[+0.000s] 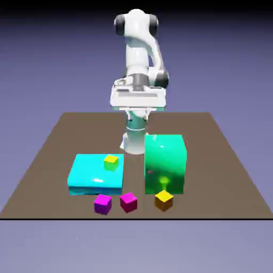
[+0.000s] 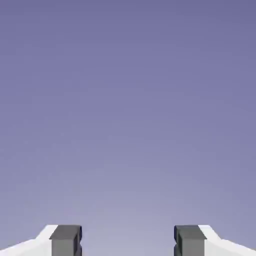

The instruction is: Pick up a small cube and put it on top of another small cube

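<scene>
Yellow cube [image 1: 111, 161] sits on the cyan slab [image 1: 90, 176]; hand [image 2: 128, 242] spread wide, grasping nothing

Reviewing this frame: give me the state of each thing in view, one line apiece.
gripper: open, empty, facing only backdrop.
yellow-green cube: resting on the cyan slab.
cyan slab: flat on the table.
green block: upright on the table.
purple cube: on the table, unstacked.
magenta cube: on the table, unstacked.
orange cube: on the table, before the green block.

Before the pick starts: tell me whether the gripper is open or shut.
Open. In the hand view the gripper has its two grey fingertips far apart, with only backdrop between them.
</scene>
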Available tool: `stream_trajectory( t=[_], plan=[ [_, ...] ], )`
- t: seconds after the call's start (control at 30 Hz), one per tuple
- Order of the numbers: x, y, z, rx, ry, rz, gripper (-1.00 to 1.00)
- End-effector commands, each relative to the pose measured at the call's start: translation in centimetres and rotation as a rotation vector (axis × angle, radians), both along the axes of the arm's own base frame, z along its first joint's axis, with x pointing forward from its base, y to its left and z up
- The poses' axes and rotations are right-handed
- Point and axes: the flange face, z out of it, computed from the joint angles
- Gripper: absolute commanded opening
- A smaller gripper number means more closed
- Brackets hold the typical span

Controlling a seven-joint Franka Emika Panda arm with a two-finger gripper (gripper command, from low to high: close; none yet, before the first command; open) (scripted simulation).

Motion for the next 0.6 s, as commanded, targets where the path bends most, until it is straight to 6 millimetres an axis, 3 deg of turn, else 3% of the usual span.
stream_trajectory(
  t=[0.0,0.3,0.57],
  plan=[
    [0.9,0.5,-0.5,-0.015,0.044,0.018,0.00],
    [8.2,5.5,-6.5,-0.155,0.433,0.171,0.00],
    [12.5,9.9,-13.5,-0.282,0.767,0.294,0.00]
  ],
)
